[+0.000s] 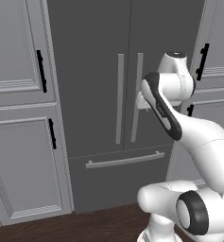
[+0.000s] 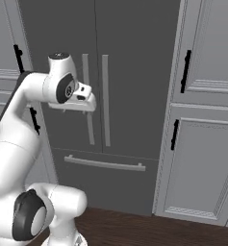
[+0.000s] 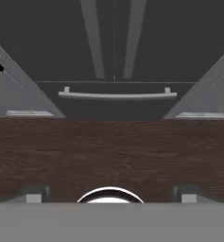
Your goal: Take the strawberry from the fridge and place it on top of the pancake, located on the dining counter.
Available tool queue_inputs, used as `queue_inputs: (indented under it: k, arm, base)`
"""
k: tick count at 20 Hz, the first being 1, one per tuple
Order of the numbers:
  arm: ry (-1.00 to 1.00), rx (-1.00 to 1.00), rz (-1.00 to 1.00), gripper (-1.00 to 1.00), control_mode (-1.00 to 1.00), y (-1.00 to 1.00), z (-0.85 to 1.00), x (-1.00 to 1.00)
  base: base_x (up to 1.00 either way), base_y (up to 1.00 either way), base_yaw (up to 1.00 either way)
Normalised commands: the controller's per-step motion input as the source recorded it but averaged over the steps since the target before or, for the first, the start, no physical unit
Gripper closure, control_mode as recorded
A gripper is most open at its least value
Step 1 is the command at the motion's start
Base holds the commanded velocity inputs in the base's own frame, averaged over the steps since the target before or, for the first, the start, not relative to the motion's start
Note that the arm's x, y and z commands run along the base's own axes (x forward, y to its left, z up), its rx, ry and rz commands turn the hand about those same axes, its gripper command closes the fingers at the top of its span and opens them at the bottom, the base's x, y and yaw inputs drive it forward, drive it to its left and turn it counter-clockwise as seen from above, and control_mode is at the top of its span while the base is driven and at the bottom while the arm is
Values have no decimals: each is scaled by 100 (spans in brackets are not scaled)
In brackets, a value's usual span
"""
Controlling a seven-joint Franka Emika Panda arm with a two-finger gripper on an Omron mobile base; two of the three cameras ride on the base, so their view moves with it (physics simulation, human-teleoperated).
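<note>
Light grey panelled cabinets (image 1: 19,142) with black handles flank the fridge (image 1: 94,56), which stands tall and upright with both doors shut; its long silver bar handles (image 1: 119,99) run vertically beside the centre seam, and the drawer handle (image 1: 125,160) lies horizontal below. Dark wood floor (image 3: 111,151) lies beneath. The gripper (image 3: 111,196) points down at the floor, its finger tips (image 3: 34,194) wide apart, holding nothing.

The tall dark grey fridge (image 1: 97,71) looks matt and smooth, with long brushed-silver metal bar handles (image 1: 119,98). Light grey panelled cabinets (image 2: 207,144) look painted and matt, and the dark brown floor (image 3: 111,156) shows wood grain.
</note>
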Motion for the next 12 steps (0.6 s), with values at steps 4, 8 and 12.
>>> queue_inputs:
  k: [4,8,12]
  arm:
    - [-21,0,-1,-100,-100,-24,-4,95]
    - [-25,0,0,-100,-100,0,0,87]
    - [-34,1,0,-100,-100,-19,0,85]
  base:
    - [0,0,0]
    - [0,0,0]
    - [0,0,0]
